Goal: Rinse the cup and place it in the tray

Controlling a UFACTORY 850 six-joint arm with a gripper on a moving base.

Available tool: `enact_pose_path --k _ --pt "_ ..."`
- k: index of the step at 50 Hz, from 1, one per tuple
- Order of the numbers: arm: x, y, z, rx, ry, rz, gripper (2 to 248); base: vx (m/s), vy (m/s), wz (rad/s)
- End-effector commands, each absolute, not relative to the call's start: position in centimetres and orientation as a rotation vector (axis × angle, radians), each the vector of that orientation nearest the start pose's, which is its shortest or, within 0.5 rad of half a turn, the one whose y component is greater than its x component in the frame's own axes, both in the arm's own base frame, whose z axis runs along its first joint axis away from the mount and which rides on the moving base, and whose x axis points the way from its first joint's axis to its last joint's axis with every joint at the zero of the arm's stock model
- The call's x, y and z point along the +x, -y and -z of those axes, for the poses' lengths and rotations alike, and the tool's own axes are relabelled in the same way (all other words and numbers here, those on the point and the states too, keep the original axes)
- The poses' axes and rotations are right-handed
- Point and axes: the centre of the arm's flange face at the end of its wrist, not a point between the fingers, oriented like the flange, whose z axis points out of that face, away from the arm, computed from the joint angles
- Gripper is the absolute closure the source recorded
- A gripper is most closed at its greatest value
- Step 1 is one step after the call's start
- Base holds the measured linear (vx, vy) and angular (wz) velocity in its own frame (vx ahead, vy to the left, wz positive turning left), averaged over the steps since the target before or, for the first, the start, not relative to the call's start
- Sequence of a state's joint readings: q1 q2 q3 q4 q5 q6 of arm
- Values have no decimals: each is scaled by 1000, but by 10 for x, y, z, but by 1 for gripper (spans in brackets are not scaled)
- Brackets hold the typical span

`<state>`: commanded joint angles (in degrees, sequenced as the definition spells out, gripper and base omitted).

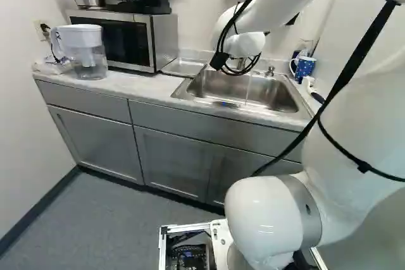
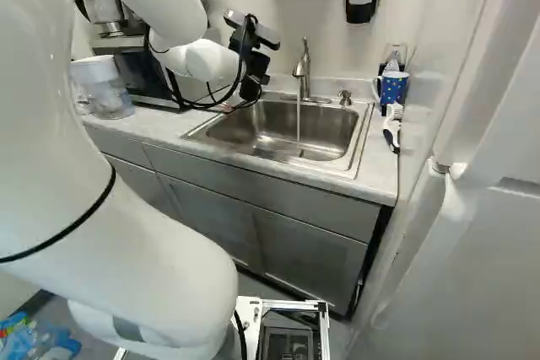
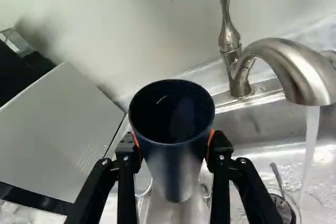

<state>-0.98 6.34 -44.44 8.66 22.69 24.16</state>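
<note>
In the right base view the gripper (image 2: 253, 65) is over the left end of the sink (image 2: 337, 137); its fingertips are hard to make out there. Seen from the wrist, the gripper (image 3: 172, 148) is shut on a dark blue cup (image 3: 176, 169), an orange pad on either side. The cup's open mouth faces the wrist camera, and its inside looks dark. Beyond the cup lies part of the metal tray (image 3: 143, 179); the left base view has this tray (image 1: 183, 66) between microwave and sink. Water runs from the faucet (image 3: 283, 64) into the basin, beside the cup and apart from it.
A microwave (image 1: 120, 39) stands left of the tray, with a water pitcher (image 1: 85, 52) near it. Right of the sink are a blue patterned mug (image 2: 393, 88) and a white-and-black brush (image 2: 391, 128). The faucet handle (image 3: 229, 35) rises close to the cup.
</note>
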Motion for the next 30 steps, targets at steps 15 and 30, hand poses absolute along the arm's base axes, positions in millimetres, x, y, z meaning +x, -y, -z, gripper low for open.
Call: enact_pose_path --k 15,30 --pt "468 13 -573 -2095 -859 1603 124 0 0 0" --pt "468 13 -573 -1973 -998 1521 124 0 0 0"
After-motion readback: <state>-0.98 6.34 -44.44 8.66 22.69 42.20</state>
